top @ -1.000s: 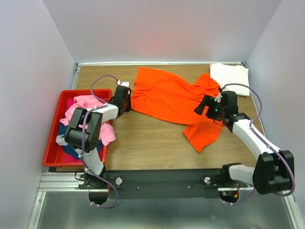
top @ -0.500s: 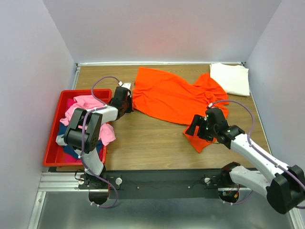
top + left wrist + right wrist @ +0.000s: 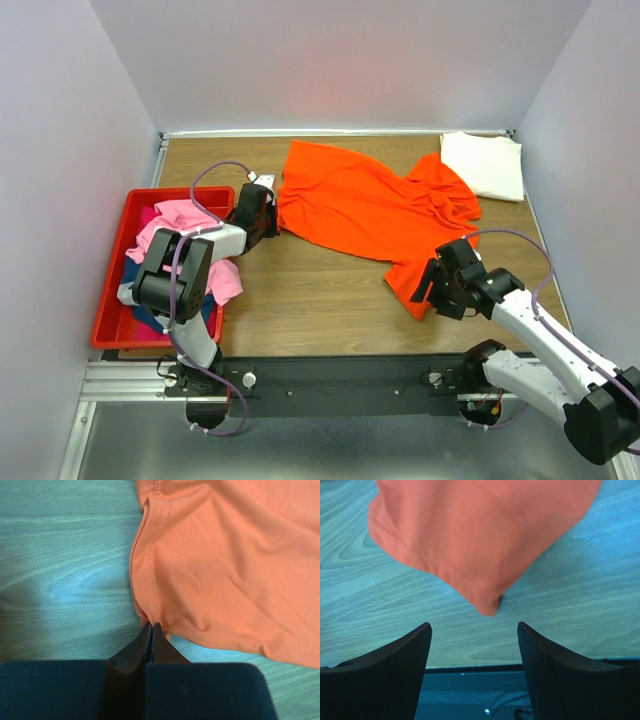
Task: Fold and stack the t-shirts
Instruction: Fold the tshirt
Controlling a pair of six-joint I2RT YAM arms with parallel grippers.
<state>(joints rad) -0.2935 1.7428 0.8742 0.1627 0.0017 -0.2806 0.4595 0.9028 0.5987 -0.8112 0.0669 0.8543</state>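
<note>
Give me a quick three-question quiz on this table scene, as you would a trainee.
1. True or false: the right pincer is clamped on the orange t-shirt.
2. Where does the cream-white t-shirt lie? A: in the red bin. B: at the far right corner of the table. C: under the orange t-shirt.
3. Fill in: the topmost cloth in the red bin is ____.
Key: 1 false: it stands open, with the shirt's near corner just ahead of it. 2 B. 3 pink: the pink cloth lies on top.
</note>
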